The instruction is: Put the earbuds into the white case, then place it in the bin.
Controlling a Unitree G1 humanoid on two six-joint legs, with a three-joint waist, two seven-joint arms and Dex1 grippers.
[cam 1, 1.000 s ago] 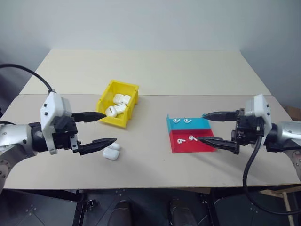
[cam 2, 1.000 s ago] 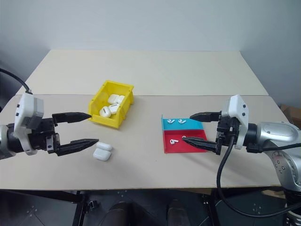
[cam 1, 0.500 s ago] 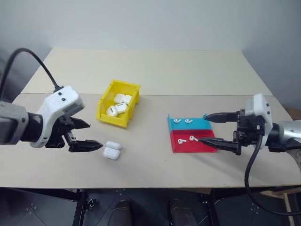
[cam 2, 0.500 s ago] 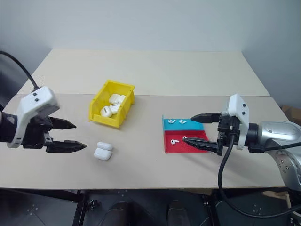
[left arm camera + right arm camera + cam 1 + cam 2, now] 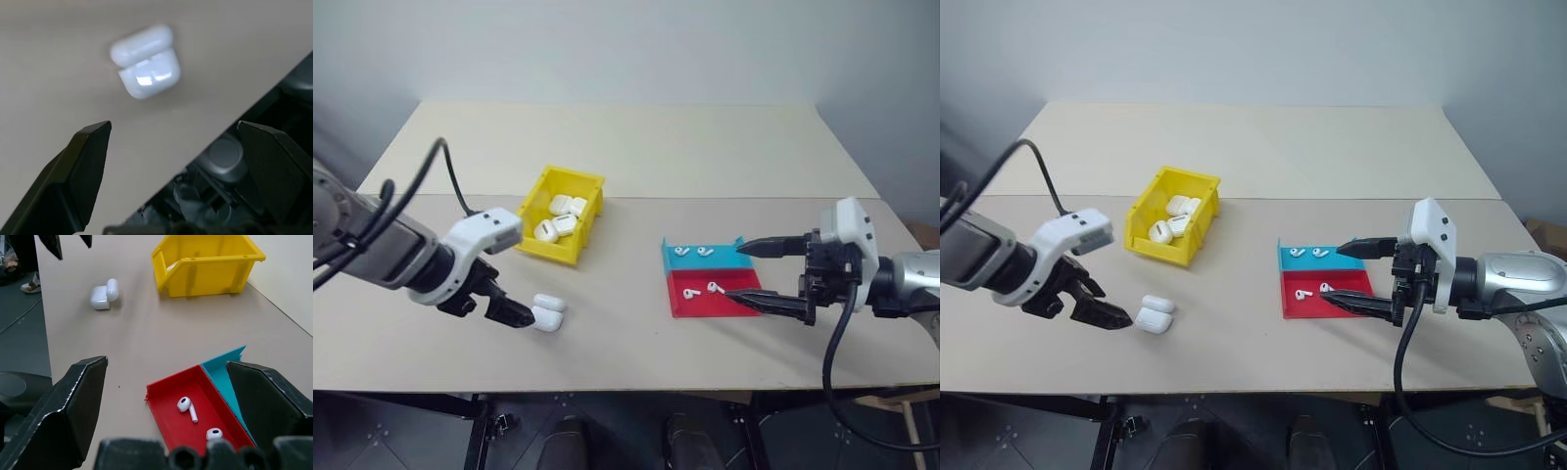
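The white case (image 5: 546,313) lies with its lid flipped open near the table's front left; it also shows as the case (image 5: 145,61) in the left wrist view. My left gripper (image 5: 514,311) points steeply down just left of it, open and empty, fingertips close to the case. Several earbuds (image 5: 713,287) lie in the blue-and-red tray (image 5: 690,305), two in each half. My right gripper (image 5: 737,270) hovers open over the tray's right side, holding nothing. The yellow bin (image 5: 548,253) stands behind the case.
The bin holds several white cases (image 5: 558,217). The table's front edge (image 5: 205,142) runs close beside the open case. A seam crosses the table (image 5: 636,199) behind the bin.
My left gripper has turned from level to pointing down and sunk toward the table beside the case. The right arm has kept still.
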